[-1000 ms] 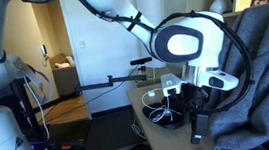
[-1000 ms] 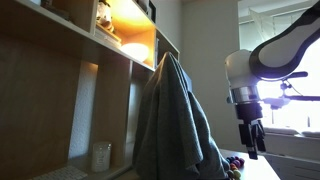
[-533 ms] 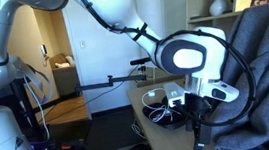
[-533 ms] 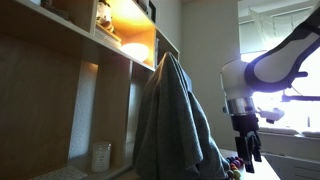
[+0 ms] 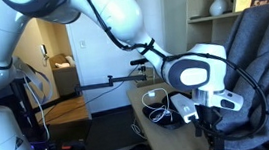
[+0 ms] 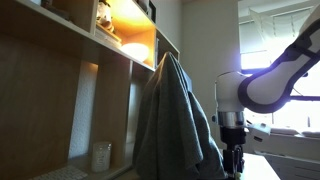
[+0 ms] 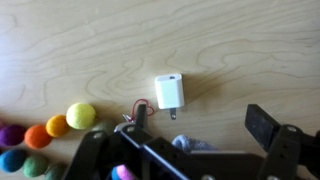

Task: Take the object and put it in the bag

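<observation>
Gripper: black two-fingered Robotiq gripper (image 7: pixel 198 118), spread wide, fingers (image 7: pixel 262 122) well apart with nothing held between them.
Height: low over the tabletop and pointing down in both exterior views (image 5: pixel 209 129) (image 6: pixel 233 165); only a dark outline in the dimmer of the two.
Ahead of the fingertips: small white cube-shaped plug charger (image 7: pixel 170 92), lying flat on the wood, apart from both fingers and nearer the one at the wrist picture's left.
Beside that finger's tip: thin red wire loop (image 7: pixel 141 104), between finger and charger; contact with either cannot be told.
Under the palm: pale crumpled scrap (image 7: pixel 195 145), too hidden to name.
Out to the side, past the same finger: row of coloured felt balls (image 7: pixel 80 115), yellow nearest, then orange, red-orange and purple, with blue and green ones lower at the picture's edge.
Beneath everything: light wooden table (image 7: pixel 80 40) with a visible grain.
Behind the gripper: bulky white and black robot arm (image 5: pixel 194 71), bent down from above.
On the table near the arm: loose white cables (image 5: pixel 157 101).
Farther out: big grey cloth (image 5: pixel 264 61) draped high beside the arm, hanging in long folds (image 6: pixel 175 120).
Bag: black, lying on the table under the white cables.
</observation>
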